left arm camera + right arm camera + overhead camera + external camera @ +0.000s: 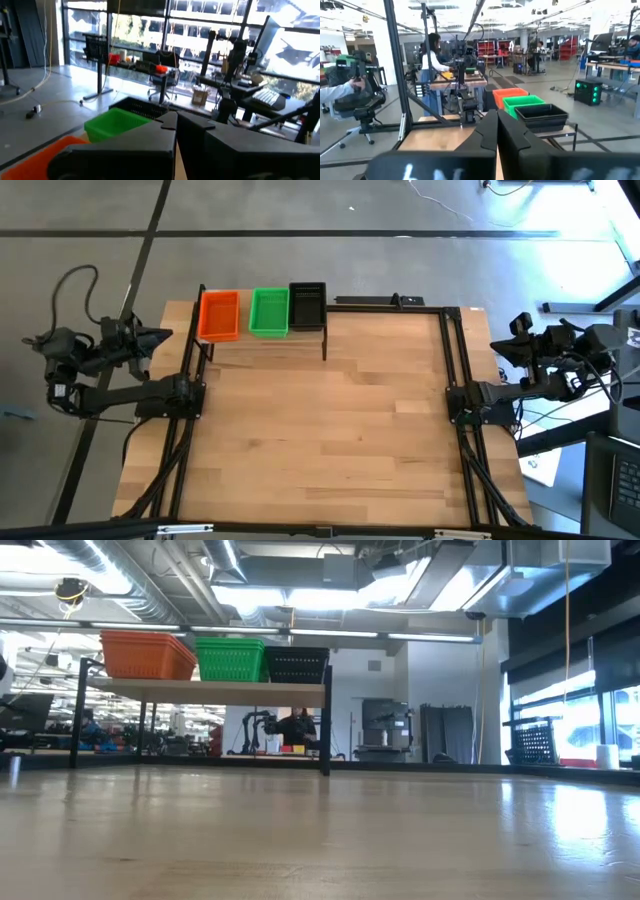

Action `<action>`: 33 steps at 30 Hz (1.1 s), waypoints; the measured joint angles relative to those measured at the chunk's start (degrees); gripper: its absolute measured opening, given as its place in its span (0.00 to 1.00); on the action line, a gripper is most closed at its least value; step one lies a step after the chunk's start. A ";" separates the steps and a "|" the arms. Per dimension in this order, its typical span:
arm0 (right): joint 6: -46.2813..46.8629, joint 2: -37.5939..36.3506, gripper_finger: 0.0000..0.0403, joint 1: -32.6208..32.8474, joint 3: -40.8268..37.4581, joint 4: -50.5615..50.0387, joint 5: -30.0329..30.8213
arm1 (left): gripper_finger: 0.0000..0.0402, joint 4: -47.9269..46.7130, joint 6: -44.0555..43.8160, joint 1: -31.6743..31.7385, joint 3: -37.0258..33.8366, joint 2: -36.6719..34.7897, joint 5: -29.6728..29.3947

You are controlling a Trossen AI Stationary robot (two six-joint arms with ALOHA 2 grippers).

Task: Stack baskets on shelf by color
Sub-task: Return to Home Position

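On the shelf (262, 340) at the table's far left, orange baskets (219, 316), green baskets (269, 312) and black baskets (307, 305) rest in a row. The low view shows them side by side on the raised board (210, 692): orange (147, 655), green (231, 660), black (296, 664). My left gripper (165, 335) hangs shut at the table's left edge, folded back over its base, touching nothing. My right gripper (497, 345) hangs shut at the right edge, likewise apart from everything. Each wrist view shows its closed fingers, left (176, 120) and right (497, 120).
Bare wooden tabletop (330, 430) stretches between the two arms. Black metal rails run along the far edge (390, 303) and down the right side (450, 360). Beyond the table, a person (431, 55) stands at a bench, with other robot stations around.
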 joint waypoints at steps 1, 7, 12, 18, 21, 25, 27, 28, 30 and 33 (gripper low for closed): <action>-0.23 -0.30 0.00 0.00 -0.06 -0.08 0.00 | 0.00 0.73 0.69 -0.01 -0.18 -0.10 0.00; -1.23 -0.37 0.00 0.00 -3.10 4.49 -0.02 | 0.00 10.12 3.11 -0.01 -5.78 -0.09 2.44; -4.99 -0.35 0.00 0.00 -11.70 13.12 -0.63 | 0.00 18.23 5.44 0.00 -14.40 -0.02 3.35; -8.61 -0.31 0.00 0.00 -22.64 25.67 -0.68 | 0.00 27.24 5.26 -0.02 -24.64 -0.07 3.16; -7.93 -0.33 0.00 0.00 -27.46 31.04 -0.65 | 0.00 30.55 4.83 -0.02 -29.29 -0.11 2.95; -7.72 -0.33 0.00 0.00 -33.86 39.39 -0.65 | 0.00 35.15 3.31 -0.02 -34.89 -0.11 3.68; -7.70 -0.33 0.00 0.01 -36.66 43.29 -1.32 | 0.00 37.23 3.34 0.00 -37.69 -0.08 4.60; -7.60 -0.33 0.00 0.00 -38.17 44.89 -1.86 | 0.00 38.28 3.34 -0.02 -38.82 -0.06 4.95; -6.44 -0.33 0.00 0.00 -40.85 47.24 -2.17 | 0.00 41.67 3.26 0.00 -41.16 -0.12 6.14; -4.49 -0.33 0.00 0.00 -44.23 49.13 -2.13 | 0.00 44.83 3.32 -0.01 -44.47 -0.07 8.37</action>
